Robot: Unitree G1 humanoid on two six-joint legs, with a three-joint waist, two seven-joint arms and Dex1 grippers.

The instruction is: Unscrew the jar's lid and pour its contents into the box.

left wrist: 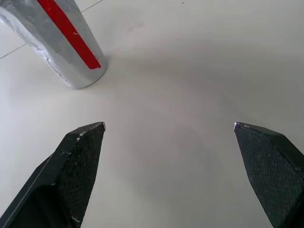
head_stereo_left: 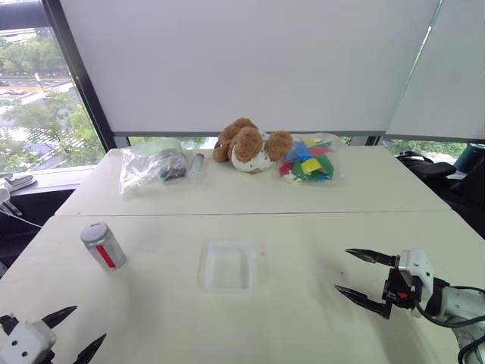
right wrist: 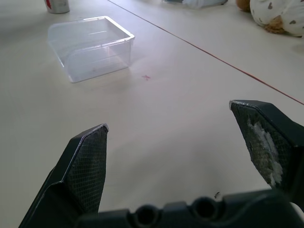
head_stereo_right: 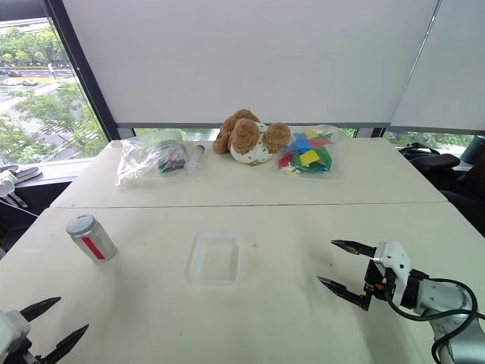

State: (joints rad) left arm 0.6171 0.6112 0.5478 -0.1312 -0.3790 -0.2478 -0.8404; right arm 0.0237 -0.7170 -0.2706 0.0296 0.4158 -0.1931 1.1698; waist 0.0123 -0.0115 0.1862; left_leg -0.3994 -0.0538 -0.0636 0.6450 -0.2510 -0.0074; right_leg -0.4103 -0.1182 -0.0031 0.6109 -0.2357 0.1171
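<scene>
The jar (head_stereo_left: pixel 103 246) stands capped on the surface (head_stereo_left: pixel 303 318) at our left, well apart from the box (head_stereo_left: pixel 226 266) in the middle. It looks light, stiff and slick metal, so we'd grip the body mid-height and twist the lid (head_stereo_left: pixel 95 229). The left hand (head_stereo_left: pixel 68 331) and right hand (head_stereo_left: pixel 356 275) are both wide and empty — the box is thin clear plastic and likely skids.

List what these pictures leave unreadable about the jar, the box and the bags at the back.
- Jar: contents hidden by its opaque wall and closed lid; left wrist view cuts off its top.
- Box: nothing unreadable about what lies inside; head views show it empty.
- Left bag: crumpled plastic blurs what it holds.
</scene>
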